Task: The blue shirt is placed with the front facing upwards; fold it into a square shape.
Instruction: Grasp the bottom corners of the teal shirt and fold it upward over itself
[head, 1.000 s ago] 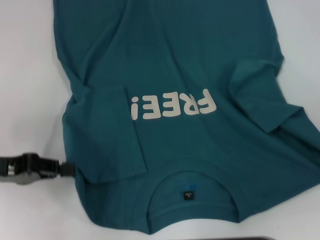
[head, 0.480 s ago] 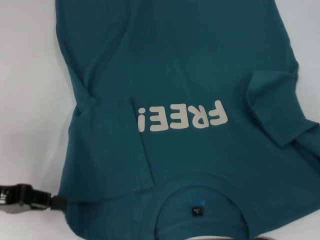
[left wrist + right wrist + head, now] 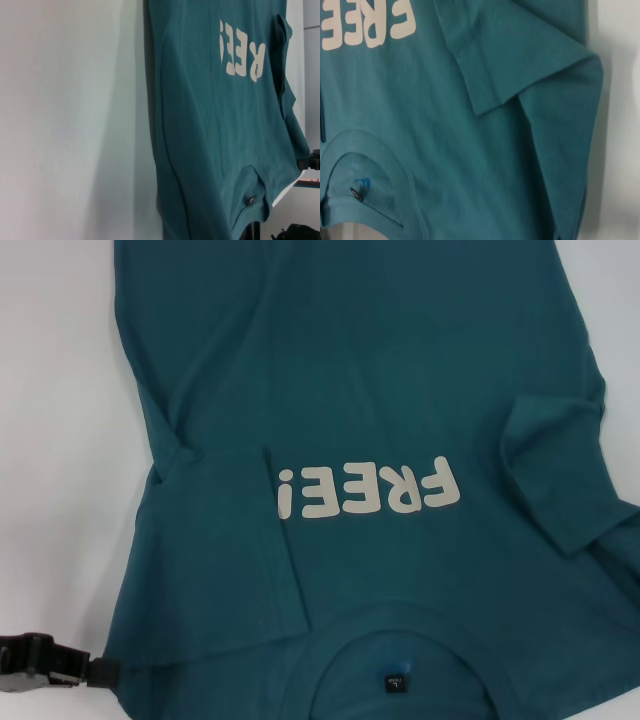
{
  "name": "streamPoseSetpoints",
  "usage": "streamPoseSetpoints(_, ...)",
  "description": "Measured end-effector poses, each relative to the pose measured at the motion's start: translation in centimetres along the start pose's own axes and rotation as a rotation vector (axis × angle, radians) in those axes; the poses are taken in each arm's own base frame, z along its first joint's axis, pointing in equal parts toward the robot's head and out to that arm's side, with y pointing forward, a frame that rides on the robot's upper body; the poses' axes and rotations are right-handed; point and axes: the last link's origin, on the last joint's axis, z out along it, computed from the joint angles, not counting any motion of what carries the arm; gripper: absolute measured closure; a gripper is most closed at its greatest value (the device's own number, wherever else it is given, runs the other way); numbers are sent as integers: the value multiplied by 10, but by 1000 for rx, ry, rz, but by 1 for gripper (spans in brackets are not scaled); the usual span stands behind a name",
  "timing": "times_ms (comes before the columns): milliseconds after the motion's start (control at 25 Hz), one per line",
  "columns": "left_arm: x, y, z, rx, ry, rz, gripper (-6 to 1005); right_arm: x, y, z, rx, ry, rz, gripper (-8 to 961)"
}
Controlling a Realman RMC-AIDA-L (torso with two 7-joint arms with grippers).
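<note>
Left end effector (image 3: 100, 672): seen at the near left corner of the head view, its dark tip meeting the shoulder edge of the blue shirt (image 3: 360, 390); whether fabric is pinched between the fingers cannot be told. The right end effector is seen at the right edge of the left wrist view, at the shirt's edge.

The blue shirt is shown lying front up on the white tabletop (image 3: 50, 440), spread over most of the surface. Its long axis is directed away from the robot: the round collar (image 3: 400, 640) with its small black label (image 3: 396, 681) lies nearest the robot, and the hem end runs beyond the far edge of the head view. The pale chest letters (image 3: 368, 492) are therefore read upside down from the robot's side. Both short sleeves are already turned inward onto the body: the left sleeve (image 3: 225, 540) lies flat beside the lettering, and the right sleeve (image 3: 555, 475) is creased over near the right edge.

The step in hand is judged to be an early one, the garment being positioned or gripped at the shoulder. For the next move, a secure hold on the left shoulder edge is called for, matched on the right side, so that the shirt can be drawn evenly toward the robot before the length is halved toward a square.
</note>
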Motion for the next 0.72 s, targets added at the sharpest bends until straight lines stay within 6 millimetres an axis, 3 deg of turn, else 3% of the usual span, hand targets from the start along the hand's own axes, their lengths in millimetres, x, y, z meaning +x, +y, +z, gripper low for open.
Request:
streamPoseSetpoints(200, 2, 5, -2, -29, 2, 41, 995, -8, 5, -4, -29, -46, -31, 909)
streamPoseSetpoints(320, 14, 12, -6, -48, 25, 80, 995, -23, 13, -14, -83, -128, -76, 908)
streamPoseSetpoints(720, 96, 58, -9, -9, 80, 156, 994, -85, 39, -59, -151, -337, -125, 903)
